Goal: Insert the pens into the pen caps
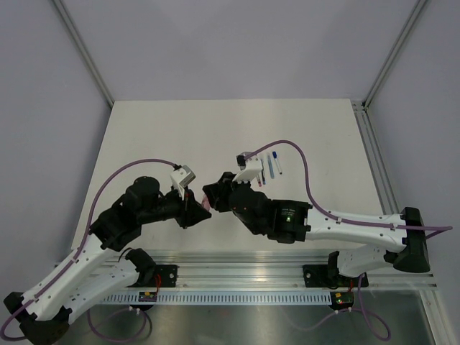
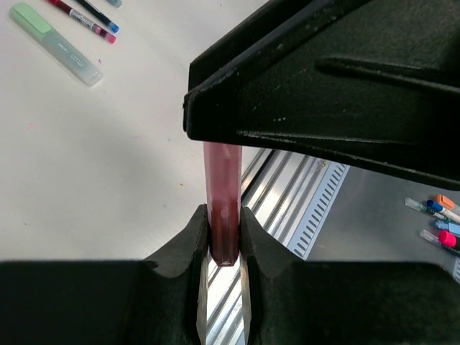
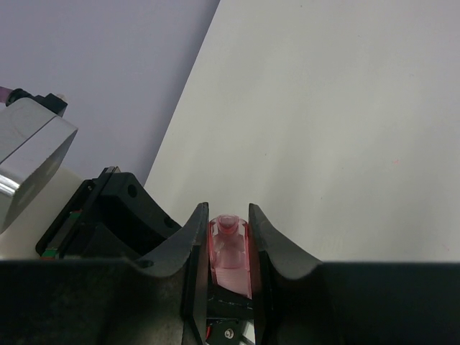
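My left gripper [image 2: 223,230] is shut on a pink translucent pen [image 2: 221,187]. The pen runs from the jaws up under the black body of the right gripper [image 2: 345,79]. My right gripper [image 3: 227,212] is shut on a pink translucent pen cap [image 3: 230,251], and a round red end shows inside the cap's far end. Seen from above, the left gripper [image 1: 194,205] and right gripper [image 1: 213,195] meet tip to tip near the table's front, with a bit of pink [image 1: 207,204] between them. How far the pen sits inside the cap is hidden.
Several loose pens [image 1: 272,167] lie on the white table behind the right gripper. The left wrist view shows a pale green cap tube [image 2: 56,44] beside thin red and blue pens [image 2: 83,18]. More pens [image 2: 440,219] lie beyond the metal rail [image 1: 237,277].
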